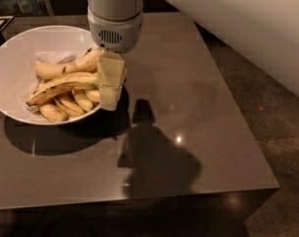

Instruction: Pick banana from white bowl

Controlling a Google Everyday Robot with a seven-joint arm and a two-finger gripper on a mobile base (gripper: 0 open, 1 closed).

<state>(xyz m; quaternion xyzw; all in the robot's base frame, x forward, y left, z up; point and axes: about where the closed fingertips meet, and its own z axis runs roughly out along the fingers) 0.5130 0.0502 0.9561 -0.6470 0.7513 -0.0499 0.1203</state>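
Observation:
The white bowl (11, 63) sits at the back left of the dark table. It holds several bananas. The banana (60, 85), long, slim and brown-streaked, lies across the middle with its right end at the gripper. A plumper banana (65, 66) lies behind it and short stubby ones (65, 105) lie in front. My gripper (111, 85) hangs from the white wrist (114, 31) over the bowl's right rim, right at the long banana's end. It is open and does not hold the banana.
The dark glossy table (188, 107) reaches right and forward, with its front edge near the bottom and a corner at the right. The arm's shadow (154, 157) falls on it. A large white arm part (247, 28) crosses the top right. The floor lies to the right.

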